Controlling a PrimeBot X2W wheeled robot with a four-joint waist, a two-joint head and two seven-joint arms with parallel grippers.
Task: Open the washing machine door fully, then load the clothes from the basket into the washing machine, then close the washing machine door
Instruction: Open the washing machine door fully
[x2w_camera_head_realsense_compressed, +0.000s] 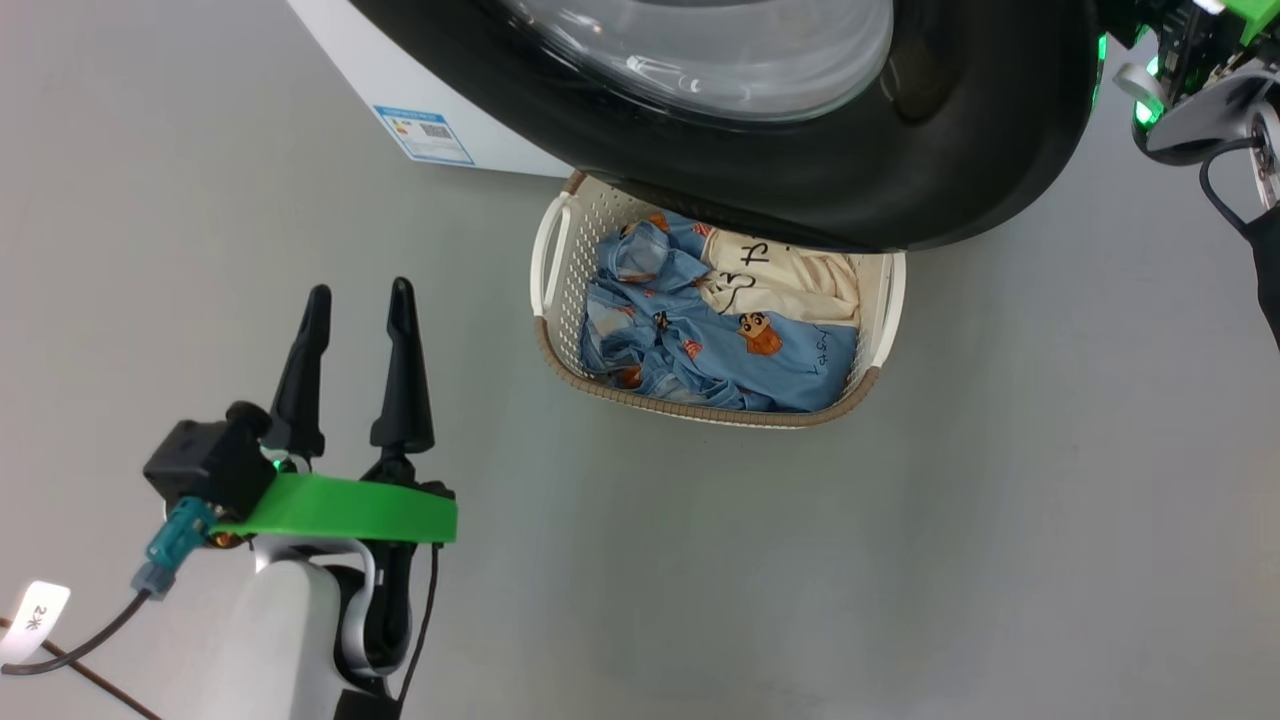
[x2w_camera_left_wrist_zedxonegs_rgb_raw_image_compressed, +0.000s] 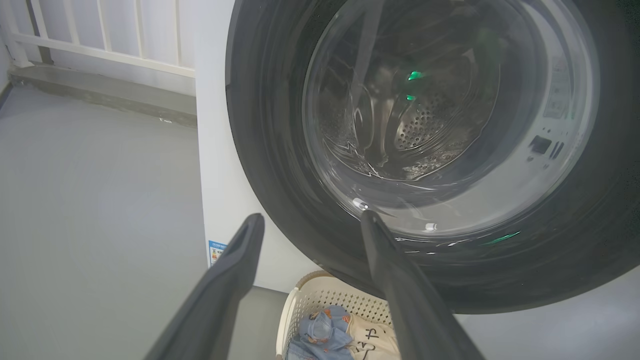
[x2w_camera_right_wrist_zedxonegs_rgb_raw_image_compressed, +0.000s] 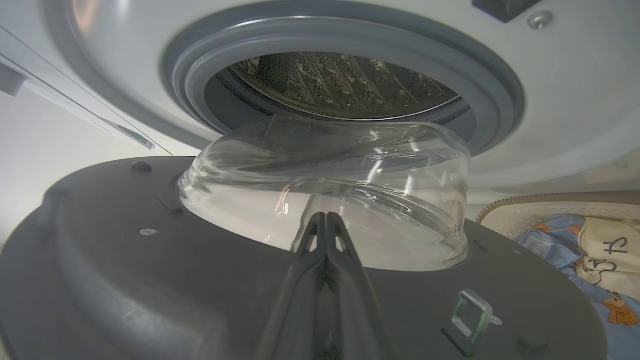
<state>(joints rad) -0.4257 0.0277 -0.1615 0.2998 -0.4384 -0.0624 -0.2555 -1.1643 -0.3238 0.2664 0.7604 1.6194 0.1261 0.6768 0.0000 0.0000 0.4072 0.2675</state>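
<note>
The washing machine (x2w_camera_head_realsense_compressed: 385, 70) is standing on the grey floor (x2w_camera_head_realsense_compressed: 950, 560) as a white box carrying a blue label sticker (x2w_camera_head_realsense_compressed: 425, 135) low on its front. Its mouth is showing a grey rubber ring (x2w_camera_right_wrist_zedxonegs_rgb_raw_image_compressed: 200, 70) around the perforated steel drum (x2w_camera_right_wrist_zedxonegs_rgb_raw_image_compressed: 340, 80).

The washing machine door (x2w_camera_head_realsense_compressed: 900, 160) is standing partly open, swung away from the mouth. It is presenting a wide glossy black rim outside and a matt dark grey face inside, from which the clear glass bowl (x2w_camera_right_wrist_zedxonegs_rgb_raw_image_compressed: 325, 200) is bulging toward the mouth.

The basket (x2w_camera_head_realsense_compressed: 700, 412) is sitting on the floor just in front of the machine, with the door's lower edge overhanging its far end. It is showing cream perforated walls, a brown woven-look rim and white side handles.

The clothes (x2w_camera_head_realsense_compressed: 720, 350) are lying crumpled inside the basket: light blue fabric printed with orange-brown cartoon figures, and a cream garment (x2w_camera_head_realsense_compressed: 790, 280) with black line drawing at the far side.

The left gripper (x2w_camera_head_realsense_compressed: 360, 295) is hovering above the floor left of the basket, fingers spread wide and holding nothing. The right gripper (x2w_camera_right_wrist_zedxonegs_rgb_raw_image_compressed: 326, 222) is pointing across the door's inside face toward the bowl's base, fingers pressed together with nothing between them; contact with the door cannot be determined.
</note>
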